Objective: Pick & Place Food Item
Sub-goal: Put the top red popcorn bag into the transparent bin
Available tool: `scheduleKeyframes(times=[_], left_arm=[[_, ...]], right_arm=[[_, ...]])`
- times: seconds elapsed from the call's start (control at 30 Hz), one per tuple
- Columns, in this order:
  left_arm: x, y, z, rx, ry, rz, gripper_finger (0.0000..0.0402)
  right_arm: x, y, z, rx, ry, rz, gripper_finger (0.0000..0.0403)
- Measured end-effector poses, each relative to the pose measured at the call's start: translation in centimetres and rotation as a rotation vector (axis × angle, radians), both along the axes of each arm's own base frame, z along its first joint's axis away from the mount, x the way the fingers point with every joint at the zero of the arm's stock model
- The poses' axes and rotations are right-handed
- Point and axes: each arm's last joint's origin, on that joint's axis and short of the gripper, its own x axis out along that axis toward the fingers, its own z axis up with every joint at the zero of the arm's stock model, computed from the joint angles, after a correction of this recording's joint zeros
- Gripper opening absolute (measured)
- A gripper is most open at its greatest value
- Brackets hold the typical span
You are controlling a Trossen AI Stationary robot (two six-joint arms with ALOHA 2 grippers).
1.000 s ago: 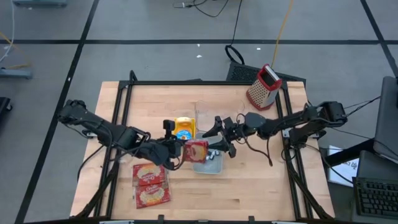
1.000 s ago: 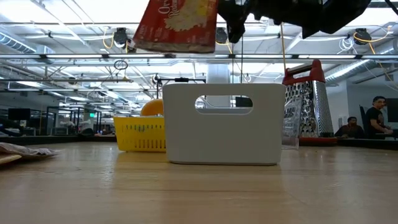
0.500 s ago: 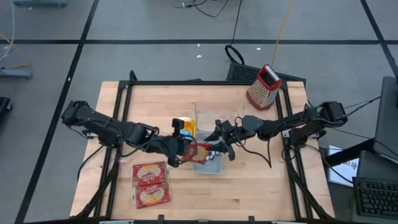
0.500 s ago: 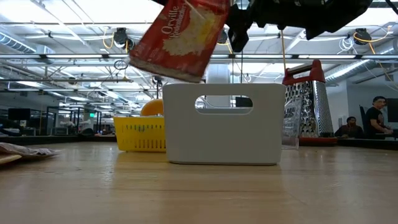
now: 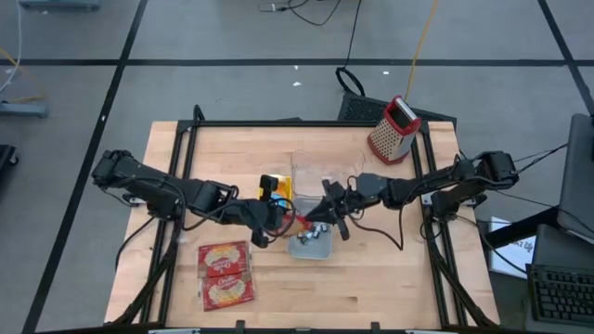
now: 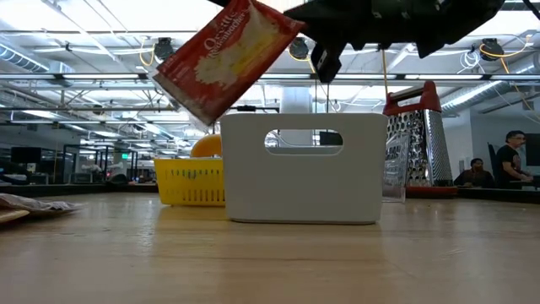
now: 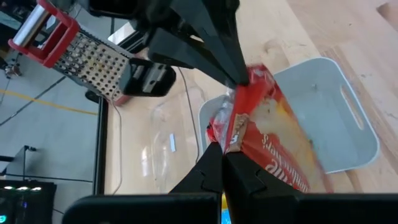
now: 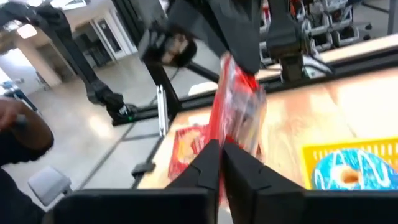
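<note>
Both grippers are clamped on the red popcorn bag [image 5: 299, 221] at once: left gripper [image 5: 284, 219] pinches one edge, right gripper [image 5: 316, 217] pinches the opposite edge, meeting mid-table. Left wrist view shows the left fingers [image 7: 211, 168] closed on the bag's [image 7: 273, 140] crimped end, with the right arm's dark fingers coming in on the far side. Right wrist view shows the same from the other end, bag [image 8: 239, 106] edge-on between the right fingers [image 8: 208, 165]. In the low view the bag [image 6: 226, 57] hangs tilted in the air, above and off the corner of the white bin [image 6: 305, 167], not inside it. Yellow basket [image 5: 275, 189] sits just beside the bin [image 5: 311, 246]. Two more bags [image 5: 225, 275] lie flat on the table [image 5: 390, 278] near the front. Grater [image 5: 393, 129] stands at the far right corner.
</note>
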Motion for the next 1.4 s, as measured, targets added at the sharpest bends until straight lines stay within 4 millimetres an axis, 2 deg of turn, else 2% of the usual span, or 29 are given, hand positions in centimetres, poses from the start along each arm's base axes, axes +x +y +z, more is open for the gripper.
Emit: scheduleKeyframes(times=[0.37,0.5,0.73,1.03,1.2,1.4], left_arm=[[0.3,0.0,0.4,0.007,-0.048,0.018,0.0012],[0.2,0.1,0.4,0.025,-0.053,0.041,0.0013],[-0.3,0.4,1.3,0.056,-0.121,0.170,0.0011],[-1.9,1.3,3.3,0.004,-0.201,0.204,0.0007],[-2.2,2.0,3.7,0.003,-0.211,0.227,0.0020],[-2.1,2.4,3.7,0.005,-0.212,0.242,0.0013]], right_arm=[[-0.2,1.4,0.2,-0.068,-0.051,0.074,0.0000],[-0.4,1.5,0.7,-0.113,-0.086,0.024,0.0000],[-1.9,-0.1,3.5,-0.180,-0.185,-0.073,0.0000],[-4.3,-2.0,6.3,-0.288,-0.223,-0.273,0.0000],[-4.9,-3.0,6.6,-0.294,-0.209,-0.309,0.0000],[-4.8,-3.2,6.3,-0.327,-0.183,-0.342,0.0000]])
